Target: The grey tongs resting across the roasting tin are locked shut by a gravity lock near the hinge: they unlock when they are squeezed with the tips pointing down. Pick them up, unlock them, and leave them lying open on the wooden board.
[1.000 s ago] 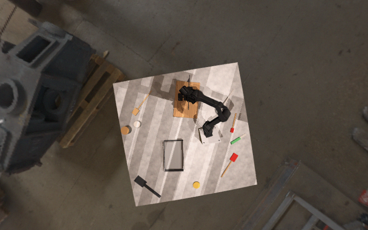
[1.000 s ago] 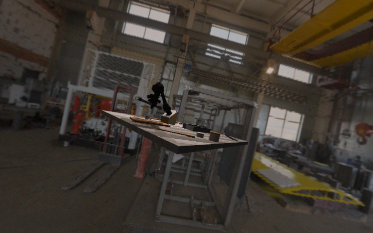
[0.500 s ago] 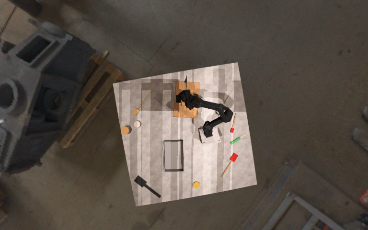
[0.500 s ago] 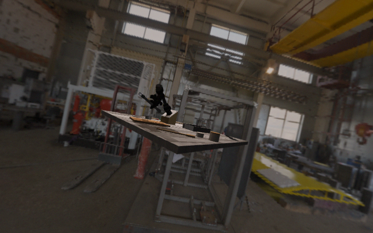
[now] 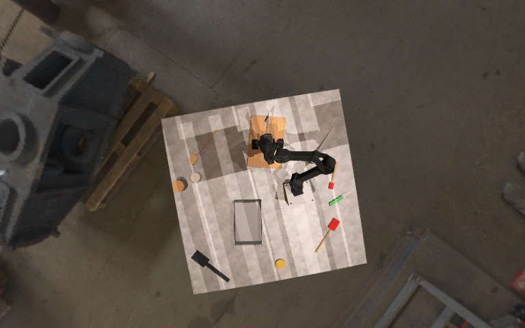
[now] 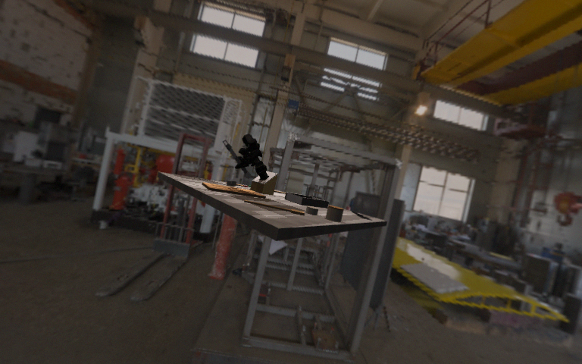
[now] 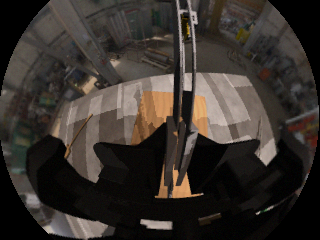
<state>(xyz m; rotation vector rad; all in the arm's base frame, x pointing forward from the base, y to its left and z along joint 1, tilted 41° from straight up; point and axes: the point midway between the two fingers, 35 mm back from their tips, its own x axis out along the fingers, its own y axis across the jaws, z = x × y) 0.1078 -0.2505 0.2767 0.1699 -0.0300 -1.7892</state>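
Observation:
My gripper point(image 5: 266, 134) point(image 6: 239, 163) point(image 7: 172, 126) is shut on the grey tongs point(image 5: 266, 119) point(image 6: 228, 148) point(image 7: 187, 100), high above the table. The tongs slant steeply: the end with the yellow piece points up and away, and the other end points down past the fingers. Their two arms run close together; whether the lock is engaged cannot be told. The wooden board point(image 5: 257, 125) point(image 6: 233, 189) point(image 7: 156, 107) lies below, partly hidden by the arm in the top view. The roasting tin point(image 5: 234, 222) point(image 6: 300, 199) is to the front left of the arm base, with nothing across it.
An orange spatula point(image 5: 193, 158) point(image 7: 79, 134) lies left of the board, near an orange cylinder point(image 5: 178, 186) point(image 6: 334, 213) and a pale one point(image 5: 195, 177). Red-headed tools point(image 5: 333, 224) and a green one point(image 5: 335, 200) lie right. A black spatula point(image 5: 199, 258) and yellow disc point(image 5: 280, 264) lie at the front.

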